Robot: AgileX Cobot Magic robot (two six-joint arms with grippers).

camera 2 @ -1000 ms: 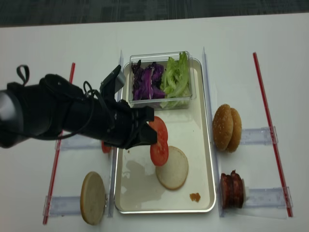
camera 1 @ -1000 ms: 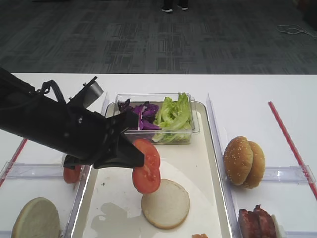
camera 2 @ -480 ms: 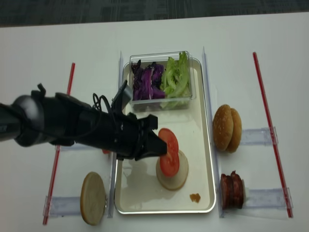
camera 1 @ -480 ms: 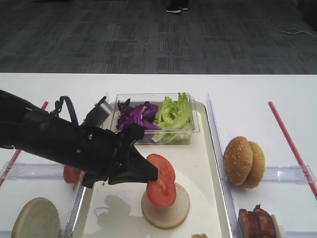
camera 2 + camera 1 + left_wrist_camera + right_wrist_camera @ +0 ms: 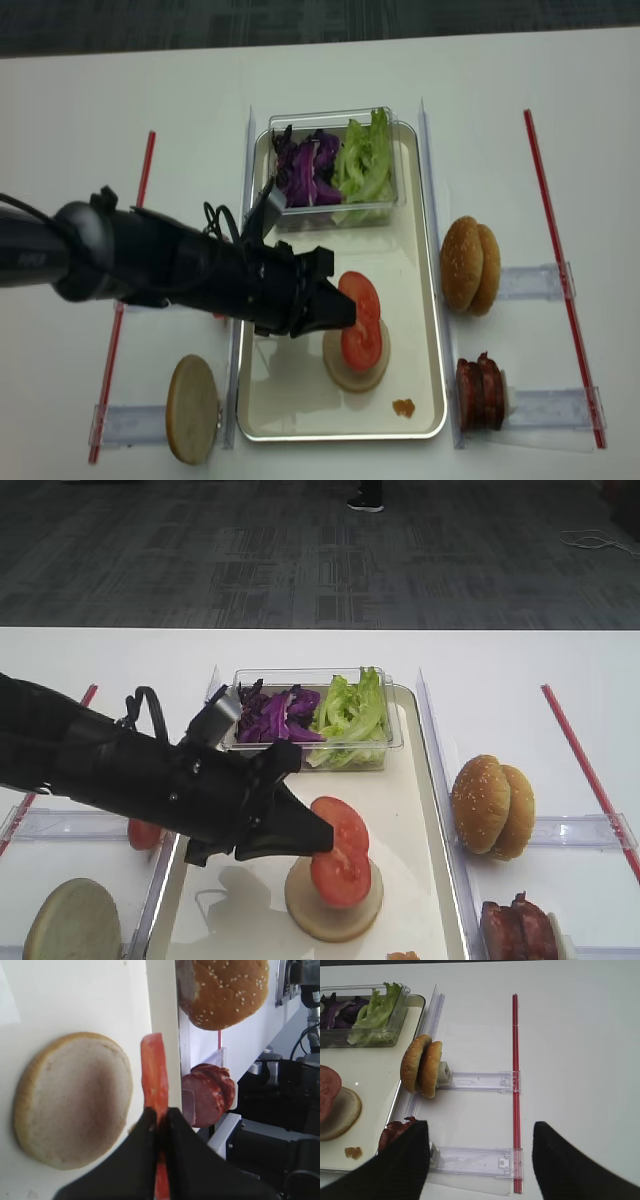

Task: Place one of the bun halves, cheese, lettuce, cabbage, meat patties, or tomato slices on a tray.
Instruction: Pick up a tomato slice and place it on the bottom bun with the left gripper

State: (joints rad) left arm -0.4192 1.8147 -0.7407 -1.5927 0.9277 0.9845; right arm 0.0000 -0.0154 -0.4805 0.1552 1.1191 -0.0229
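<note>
One tomato slice (image 5: pixel 340 851) stands on edge between the closed fingers (image 5: pixel 150 1130) of the left gripper (image 5: pixel 322 842), poised directly over a pale bun half (image 5: pixel 333 896) that lies flat-faced on the tray (image 5: pixel 420 300) toward its near end; whether the slice touches the bread cannot be told. The left wrist view shows the slice edge-on, pinched near its middle, with the bun half (image 5: pixel 72 1100) beside it. The clear plastic box (image 5: pixel 310 720) sits at the tray's far end, holding purple cabbage (image 5: pixel 272 712) on its left side and green lettuce (image 5: pixel 350 708) on its right. A small orange crumb (image 5: pixel 404 407) lies near the tray's near right corner. On the bench to the right of the tray, two sesame-seeded bun halves (image 5: pixel 492 806) stand upright against each other in a clear holder, and the meat patties (image 5: pixel 480 392) stand nearer the front edge. Left of the tray, another pale bun half (image 5: pixel 192 409) rests near the front edge, and a further tomato slice (image 5: pixel 143 833) shows partly behind the arm. The right gripper (image 5: pixel 475 1160) hovers over the bench's right side, its fingers spread wide with nothing between them.
</note>
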